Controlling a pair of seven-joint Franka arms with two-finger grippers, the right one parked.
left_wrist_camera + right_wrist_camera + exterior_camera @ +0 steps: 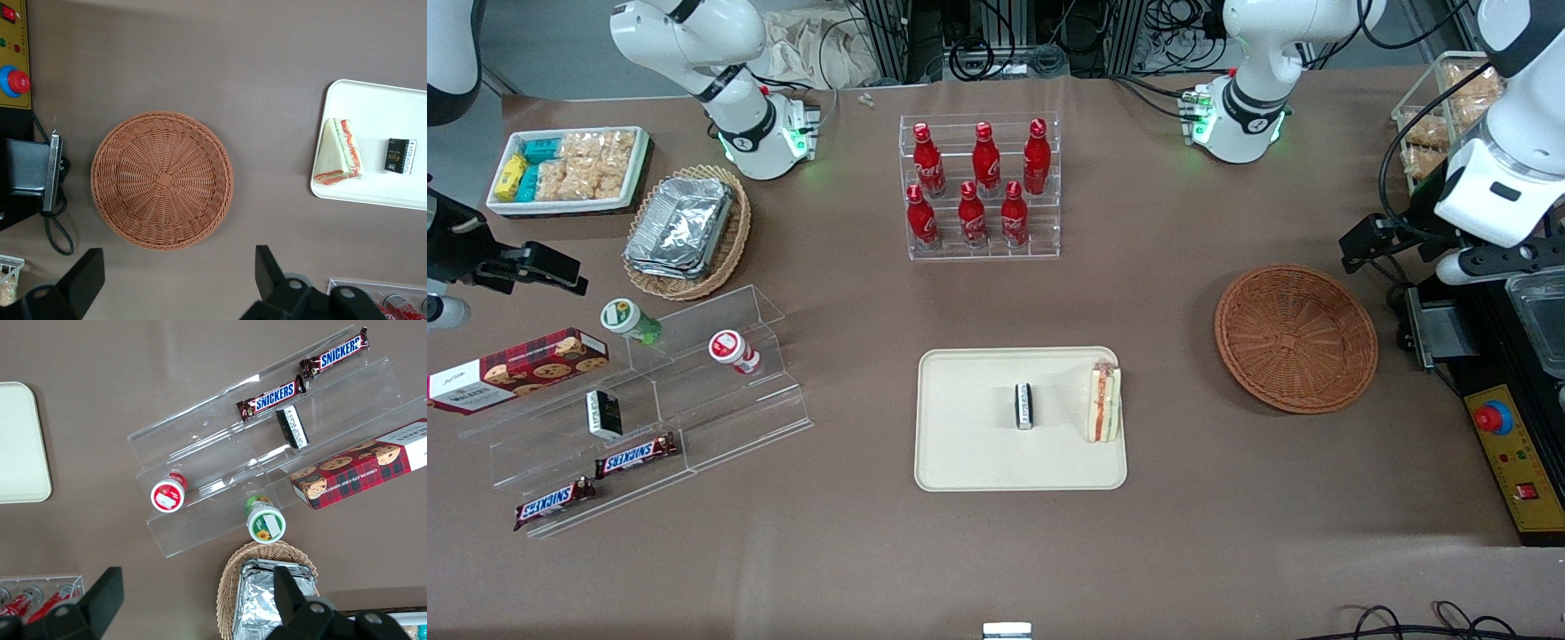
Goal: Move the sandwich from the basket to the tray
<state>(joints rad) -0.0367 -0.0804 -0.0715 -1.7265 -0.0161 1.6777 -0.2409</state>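
Note:
The sandwich (pixel 1104 403) (pixel 340 155) lies on the cream tray (pixel 969 462) (pixel 373 193), at the tray's edge nearest the basket, its orange and green filling showing. The reddish-brown wicker basket (pixel 1296 338) (pixel 162 179) sits empty on the table, toward the working arm's end. My left gripper (pixel 1383 253) (pixel 177 267) hangs high above the table beside the basket's rim, looking down on the basket. It is open wide and holds nothing.
A small black packet (pixel 1024 406) lies mid-tray. A clear rack of red bottles (pixel 983 187) stands farther from the front camera. A yellow emergency-stop box (pixel 1507 453) sits beside the basket. Snack shelves (pixel 649 400) and a foil-filled tan basket (pixel 687 231) lie toward the parked arm's end.

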